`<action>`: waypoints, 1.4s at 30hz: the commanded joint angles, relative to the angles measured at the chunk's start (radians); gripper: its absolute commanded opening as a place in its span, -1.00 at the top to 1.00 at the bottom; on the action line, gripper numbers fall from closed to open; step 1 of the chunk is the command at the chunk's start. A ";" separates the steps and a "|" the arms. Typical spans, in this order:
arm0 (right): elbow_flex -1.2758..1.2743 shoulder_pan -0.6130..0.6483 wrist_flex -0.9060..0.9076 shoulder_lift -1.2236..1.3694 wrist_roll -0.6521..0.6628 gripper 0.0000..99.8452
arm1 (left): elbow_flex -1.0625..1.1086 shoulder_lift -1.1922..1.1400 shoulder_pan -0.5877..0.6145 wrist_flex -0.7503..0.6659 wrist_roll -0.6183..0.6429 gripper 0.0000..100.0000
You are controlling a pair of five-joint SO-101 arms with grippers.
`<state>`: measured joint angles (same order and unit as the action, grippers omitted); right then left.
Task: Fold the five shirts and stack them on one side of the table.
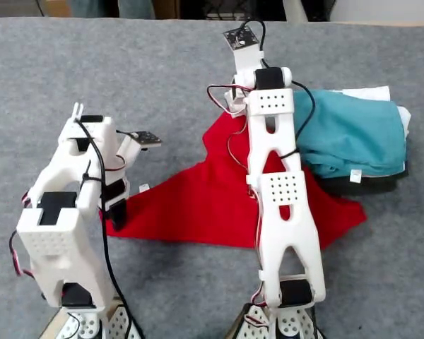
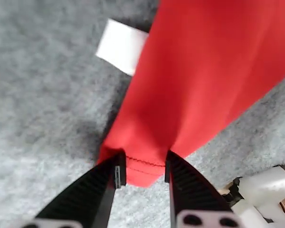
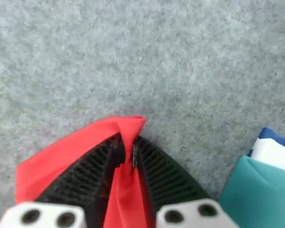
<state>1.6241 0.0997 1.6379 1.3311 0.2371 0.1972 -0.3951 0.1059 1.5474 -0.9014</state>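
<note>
A red shirt [image 1: 205, 201] lies spread on the grey table, with one far corner pulled up. My right gripper [image 1: 234, 106] is shut on that far corner; in the right wrist view the red cloth [image 3: 61, 152] is pinched between the black fingers of the gripper [image 3: 128, 152]. My left gripper [image 1: 115, 212] sits at the shirt's near left corner. In the left wrist view the hem of the shirt [image 2: 204, 71] fills the gap of that gripper [image 2: 142, 171], with a finger pressing on either side. A white label [image 2: 121, 45] lies beside the cloth.
A teal shirt [image 1: 353, 138] lies folded at the right on top of a white one [image 1: 371, 93] and a dark one [image 1: 360, 185]. The teal cloth [image 3: 256, 190] is close beside my right gripper. Bare grey table stretches to the far left.
</note>
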 commanded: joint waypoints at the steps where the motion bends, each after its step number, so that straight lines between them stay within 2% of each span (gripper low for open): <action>1: 0.047 -0.021 -0.015 -0.012 0.002 0.97 | -0.094 0.000 0.008 0.072 0.012 0.68; 6: 0.047 -0.021 -0.015 -0.012 0.002 0.97 | -0.255 0.000 0.047 0.195 0.009 0.68; 10: 0.047 -0.017 -0.014 -0.012 -0.003 0.97 | -0.285 -0.012 0.061 0.192 -0.003 0.68; 16: 0.047 -0.020 -0.014 -0.012 -0.006 0.97 | -0.257 -0.140 0.084 0.066 -0.011 0.68; 26: 0.047 -0.021 -0.026 -0.012 -0.006 0.97 | -0.426 -0.341 0.084 0.183 -0.006 0.70; 30: 0.047 -0.021 -0.026 -0.012 -0.006 0.97 | -0.446 -0.394 0.041 0.183 0.040 0.96; 33: 0.047 -0.021 -0.028 -0.018 -0.006 0.97 | -0.478 -0.397 0.035 0.181 0.066 0.94; 36: 0.048 -0.020 -0.025 -0.035 -0.006 0.97 | -0.561 -0.356 0.062 0.183 0.153 0.94; 42: 0.048 -0.018 -0.012 -0.136 -0.009 0.97 | -0.670 -0.120 0.077 0.183 0.261 0.94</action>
<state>1.6241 0.0997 1.6256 1.3034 0.2371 -0.3874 -0.6713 0.1765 1.7269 -0.7004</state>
